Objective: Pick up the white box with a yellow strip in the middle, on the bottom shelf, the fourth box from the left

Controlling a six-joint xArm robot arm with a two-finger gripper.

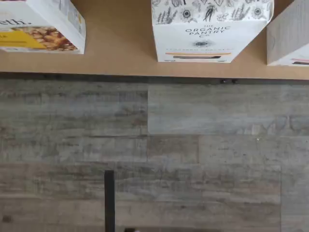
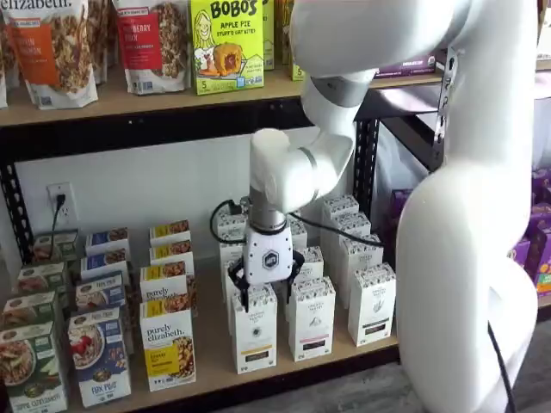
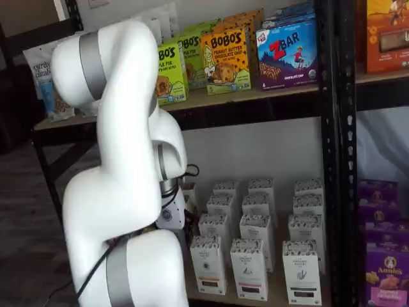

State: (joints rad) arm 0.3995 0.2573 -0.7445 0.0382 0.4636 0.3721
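Note:
The white box (image 2: 255, 334) stands at the front of the bottom shelf (image 2: 211, 366), its white face carrying a yellow strip low on the front. The wrist view shows the white box (image 1: 200, 29) from above, with its speckled band and yellow strip, near the edge of the bottom shelf (image 1: 120, 60). My gripper (image 2: 265, 298) hangs just in front of the box's upper part. It is open, with a black finger showing on each side of the white body and nothing held. In a shelf view the arm hides the fingers and only the white gripper body (image 3: 171, 215) shows.
A purely elizabeth granola box (image 2: 168, 354) stands left of the white box, and like white cartons (image 2: 311, 318) stand to its right and behind. Black uprights (image 3: 339, 153) frame the shelves. Grey plank floor (image 1: 154, 154) lies below the shelf edge.

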